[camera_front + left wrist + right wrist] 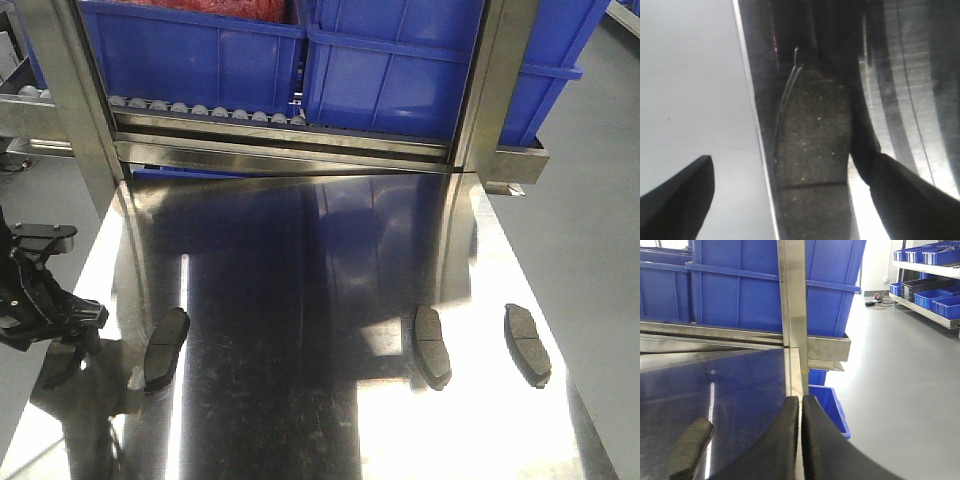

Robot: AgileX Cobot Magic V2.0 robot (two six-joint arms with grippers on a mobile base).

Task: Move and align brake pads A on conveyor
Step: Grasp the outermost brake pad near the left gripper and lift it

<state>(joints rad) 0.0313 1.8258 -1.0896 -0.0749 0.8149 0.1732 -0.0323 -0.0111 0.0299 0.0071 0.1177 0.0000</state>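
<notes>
Well, four of the brake pads A point(432, 343) lie flat on the shiny steel tabletop point(300, 260). The left pad point(166, 348) sits close to the table's left edge. Two of the others lie over on the right, side by side but apart. The left gripper point(790, 160) hangs at that left edge with its fingers point(675, 200) spread wide and the left pad between them; I can't tell whether they touch it. The right gripper point(800, 430) has its fingers pressed together on nothing. Blue bins point(200, 55) stand on the roller rack point(200, 108) at the far end.

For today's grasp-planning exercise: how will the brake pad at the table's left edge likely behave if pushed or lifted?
Flat and thick-looking, the brake pad probably stays stiff and won't roll. On the polished steel tabletop it may slide easily, perhaps off the nearby edge.
</notes>
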